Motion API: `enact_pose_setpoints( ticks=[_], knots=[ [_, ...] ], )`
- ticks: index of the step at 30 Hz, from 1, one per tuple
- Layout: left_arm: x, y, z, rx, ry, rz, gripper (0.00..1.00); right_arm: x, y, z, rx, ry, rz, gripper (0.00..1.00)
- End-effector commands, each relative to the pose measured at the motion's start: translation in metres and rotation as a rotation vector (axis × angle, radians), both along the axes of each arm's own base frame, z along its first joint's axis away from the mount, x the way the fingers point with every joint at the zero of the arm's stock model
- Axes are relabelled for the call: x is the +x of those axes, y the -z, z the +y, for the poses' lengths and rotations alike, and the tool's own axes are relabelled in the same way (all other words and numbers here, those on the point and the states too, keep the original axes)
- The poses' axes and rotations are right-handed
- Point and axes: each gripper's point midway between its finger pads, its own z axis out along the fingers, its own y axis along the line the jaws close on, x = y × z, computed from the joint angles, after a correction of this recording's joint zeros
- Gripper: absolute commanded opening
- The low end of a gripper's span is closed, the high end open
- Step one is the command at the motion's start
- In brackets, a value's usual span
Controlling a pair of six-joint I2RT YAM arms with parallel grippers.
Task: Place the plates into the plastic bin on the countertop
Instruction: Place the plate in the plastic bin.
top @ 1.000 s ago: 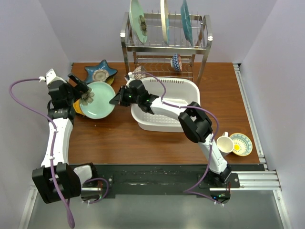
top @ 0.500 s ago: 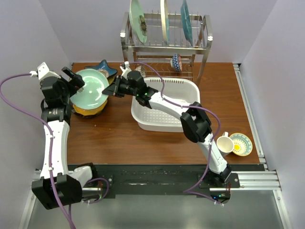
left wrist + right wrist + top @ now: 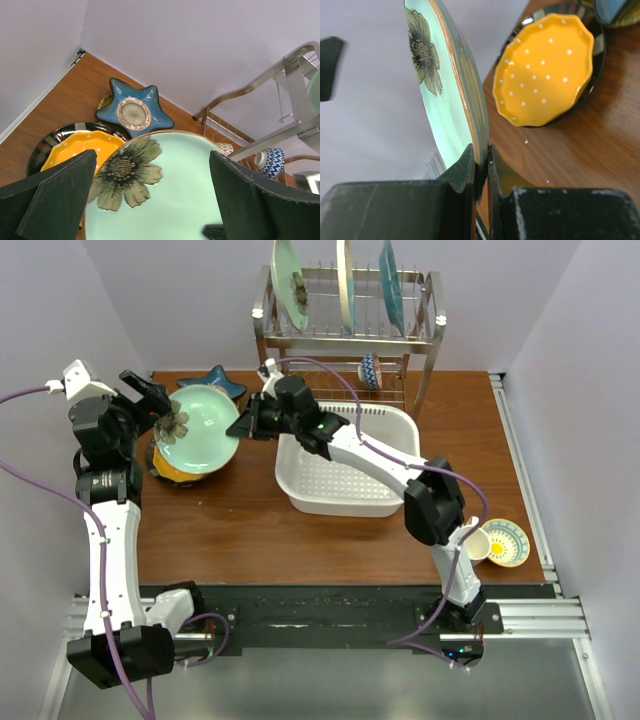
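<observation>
The green plate (image 3: 200, 428) hangs tilted above the stack at the left of the countertop (image 3: 260, 535), its flowered face turned up and toward the left arm. The right claw (image 3: 243, 428) is clamped on its right rim; the right wrist view shows the rim (image 3: 470, 120) edge-on between the pressed fingers. The left claw (image 3: 150, 405) stands wide apart just beside the plate's left edge, not touching it. The bin (image 3: 340, 506) lies to the right, close behind the right claw, so the right arm should carry. Under the plate sit the orange plate (image 3: 545, 70) and a dark-rimmed plate (image 3: 134, 106). The bin looks wide enough for the plate to lie flat once clear of the near rim.
</observation>
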Motion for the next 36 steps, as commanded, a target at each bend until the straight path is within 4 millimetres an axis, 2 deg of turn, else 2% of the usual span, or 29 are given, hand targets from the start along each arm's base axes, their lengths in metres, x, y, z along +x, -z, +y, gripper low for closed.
enact_pose_setpoints(
  ticks=[1, 9, 14, 17, 19, 20, 21, 23, 25, 27, 31, 36],
  knots=[
    [0.0, -0.008, -0.008, -0.005, 0.039, -0.025, 1.0, -0.012, -0.13, -0.025, 0.196, -0.004, -0.225, 0.0],
    [0.005, 0.007, -0.011, -0.01, 0.062, 0.001, 1.0, -0.008, -0.126, -0.063, 0.126, 0.051, -0.241, 0.0],
    [0.011, 0.019, -0.015, -0.027, 0.092, 0.017, 1.0, 0.005, -0.127, -0.097, 0.111, 0.113, -0.243, 0.0],
    [0.016, 0.027, -0.018, -0.045, 0.117, 0.031, 1.0, 0.015, -0.118, -0.114, 0.096, 0.14, -0.222, 0.0],
    [0.019, 0.035, -0.02, -0.053, 0.126, 0.048, 1.0, 0.019, -0.119, -0.126, 0.093, 0.158, -0.224, 0.0],
    [0.018, 0.037, -0.019, -0.055, 0.121, 0.053, 1.0, 0.021, -0.111, -0.13, 0.082, 0.164, -0.211, 0.0],
    [0.018, 0.039, -0.019, -0.057, 0.119, 0.054, 1.0, 0.022, -0.113, -0.137, 0.086, 0.172, -0.214, 0.0],
    [0.017, 0.044, -0.019, -0.057, 0.114, 0.053, 1.0, 0.024, -0.106, -0.144, 0.073, 0.188, -0.206, 0.0],
    [0.016, 0.052, -0.019, -0.065, 0.112, 0.06, 1.0, 0.025, -0.107, -0.152, 0.07, 0.199, -0.212, 0.0],
    [0.017, 0.054, -0.021, -0.068, 0.121, 0.062, 1.0, 0.027, -0.099, -0.161, 0.054, 0.213, -0.203, 0.0],
    [0.02, 0.06, -0.023, -0.081, 0.129, 0.074, 1.0, 0.028, -0.096, -0.17, 0.053, 0.221, -0.196, 0.0],
    [0.023, 0.066, -0.028, -0.09, 0.142, 0.09, 1.0, 0.037, -0.086, -0.187, 0.047, 0.242, -0.179, 0.0]
  ],
)
